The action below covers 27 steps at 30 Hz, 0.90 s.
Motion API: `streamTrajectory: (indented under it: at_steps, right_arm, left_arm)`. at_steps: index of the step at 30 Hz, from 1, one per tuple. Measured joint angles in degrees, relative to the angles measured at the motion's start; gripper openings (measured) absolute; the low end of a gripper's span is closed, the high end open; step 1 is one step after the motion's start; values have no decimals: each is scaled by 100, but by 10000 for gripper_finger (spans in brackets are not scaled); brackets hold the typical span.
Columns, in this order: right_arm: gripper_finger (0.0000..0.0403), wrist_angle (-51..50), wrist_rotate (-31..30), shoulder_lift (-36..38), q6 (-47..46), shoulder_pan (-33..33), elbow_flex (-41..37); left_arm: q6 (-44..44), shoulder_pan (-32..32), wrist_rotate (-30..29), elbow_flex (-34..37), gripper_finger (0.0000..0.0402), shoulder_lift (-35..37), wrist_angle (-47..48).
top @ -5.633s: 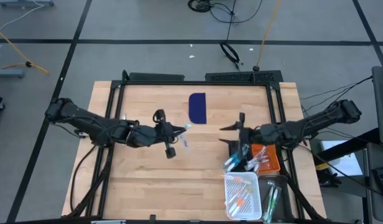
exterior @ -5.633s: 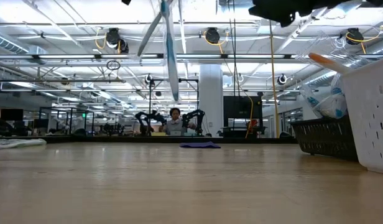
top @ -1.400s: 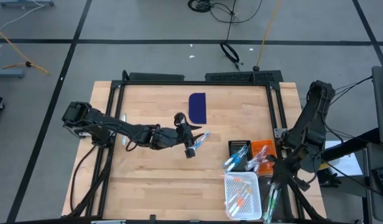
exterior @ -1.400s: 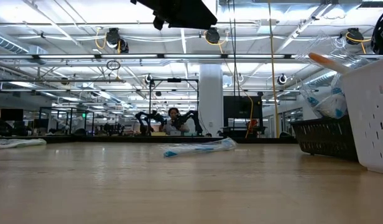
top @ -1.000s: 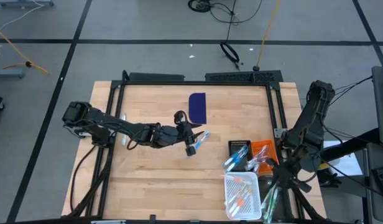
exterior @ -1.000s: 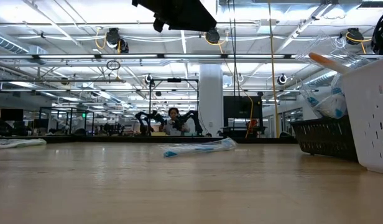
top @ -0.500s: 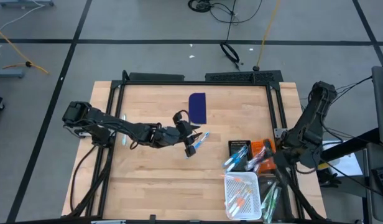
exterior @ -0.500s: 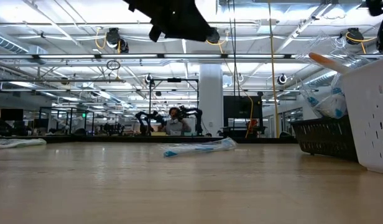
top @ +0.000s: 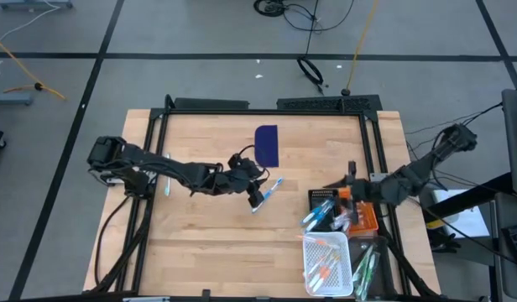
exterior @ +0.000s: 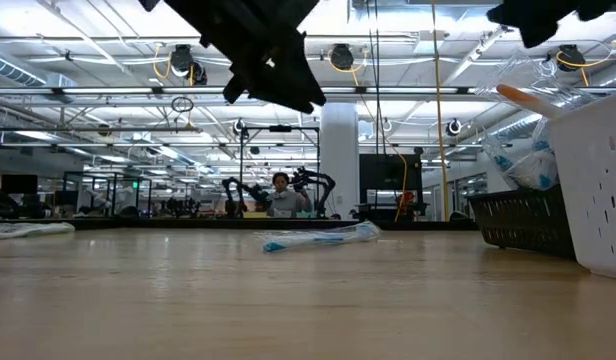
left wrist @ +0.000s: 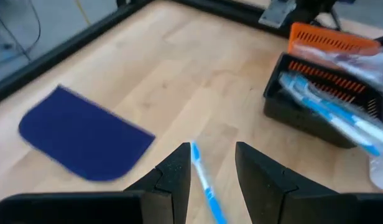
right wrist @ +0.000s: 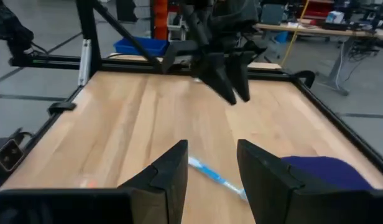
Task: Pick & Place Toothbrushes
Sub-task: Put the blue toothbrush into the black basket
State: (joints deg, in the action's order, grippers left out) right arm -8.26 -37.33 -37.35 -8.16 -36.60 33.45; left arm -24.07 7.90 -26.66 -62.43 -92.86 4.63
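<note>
Swinging in over the black basket (top: 323, 204), the right end effector (top: 351, 173) hangs spread and empty; the left end effector (top: 260, 191), spread, hovers above the blue toothbrush (top: 266, 192) lying mid-bench (top: 200, 243). Both arms reaching could collide.

— Any lettering you can read from your side?

— None that I can make out. I see no label, brand or number on the desk (top: 200, 226), nor on the baskets near its edge.
</note>
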Motion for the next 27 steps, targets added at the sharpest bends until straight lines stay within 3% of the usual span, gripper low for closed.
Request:
streamTrajectory:
  at_steps: [8, 14, 27]
  right_arm:
    - [130, 217, 986, -91, 305, 1197, 2]
    - [130, 458, 1378, -291, 523, 1913, 6]
    - [130, 828, 1972, -912, 625, 2706, 16]
  left_arm:
    - [-311, -196, 445, -11, 127, -421, -6]
    - [-675, -343, 641, 12, 127, -752, 85]
    - [-1135, -418, 860, 17, 127, -1417, 239]
